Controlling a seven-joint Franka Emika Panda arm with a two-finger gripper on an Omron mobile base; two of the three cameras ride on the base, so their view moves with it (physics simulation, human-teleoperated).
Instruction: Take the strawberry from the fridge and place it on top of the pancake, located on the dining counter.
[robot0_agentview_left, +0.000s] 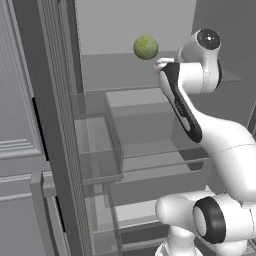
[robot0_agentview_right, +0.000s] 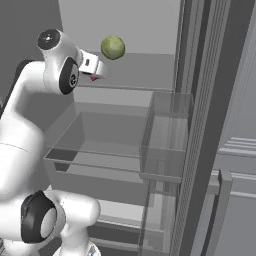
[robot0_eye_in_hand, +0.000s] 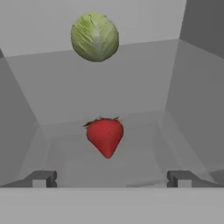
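The fridge (robot0_agentview_left: 131, 91) stands open, and my arm reaches onto its upper glass shelf (robot0_agentview_right: 131, 90). In the hand view the strawberry (robot0_eye_in_hand: 105, 136), bright red with its tip pointing down, lies on the shelf just ahead of my gripper (robot0_eye_in_hand: 113, 179). The gripper is open, its two fingertips (robot0_eye_in_hand: 43, 178) spread wide to either side of the berry and short of it. A sliver of the strawberry (robot0_agentview_right: 94, 78) peeks out below my hand in the right base view. The pancake and the dining counter are out of view.
A round pale green cabbage (robot0_eye_in_hand: 94, 36) sits farther back on the same shelf (robot0_agentview_left: 146, 47), behind the berry. Clear door bins (robot0_agentview_left: 97, 140) (robot0_agentview_right: 167, 135) flank the opening. Lower shelves and a drawer lie beneath my arm.
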